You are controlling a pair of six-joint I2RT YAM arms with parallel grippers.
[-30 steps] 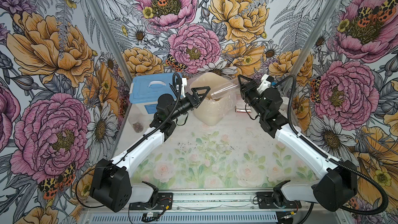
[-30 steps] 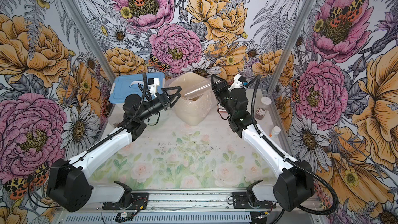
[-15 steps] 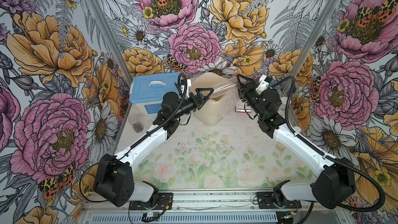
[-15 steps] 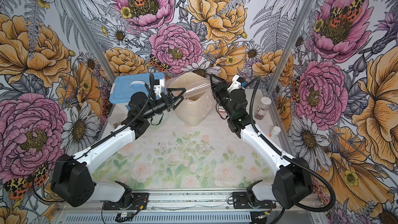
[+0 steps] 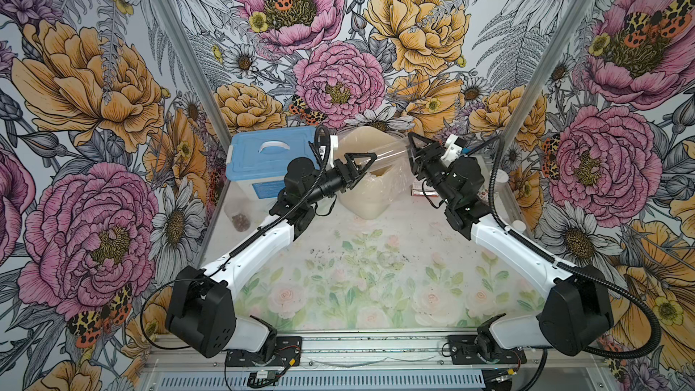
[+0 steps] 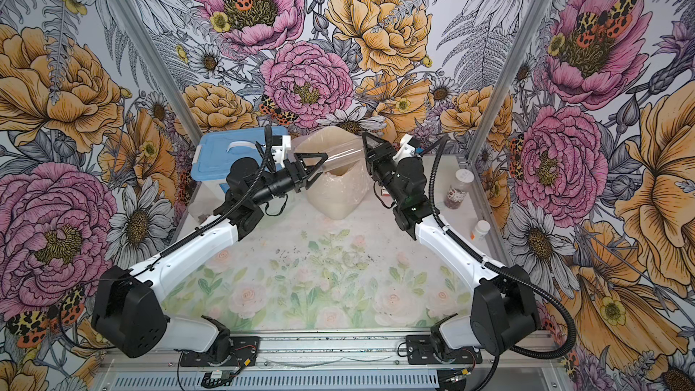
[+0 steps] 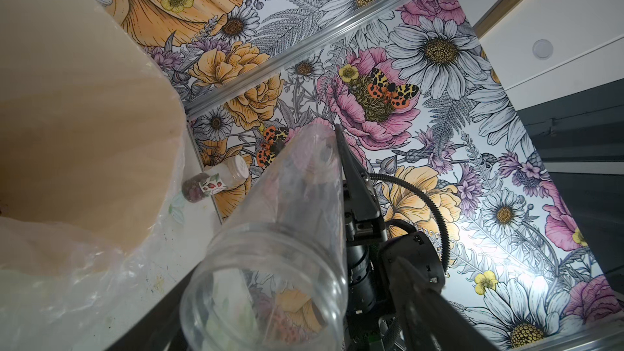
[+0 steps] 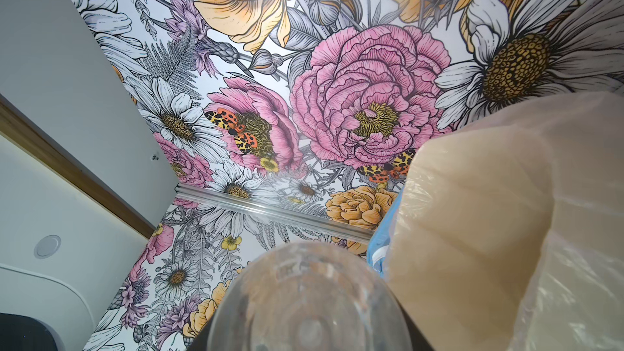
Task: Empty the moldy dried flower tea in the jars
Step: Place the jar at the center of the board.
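Wall jar: stood at centre left of the frame, flower tea in its bottom.
My left hand: fingers spread either side of the held jar at its mouth, not clamped.
Held jar: lay level above the lined bin, upper centre.
My right hand: gripped that jar's base.
Labelled jar: upright on the counter, right of centre, tea inside.
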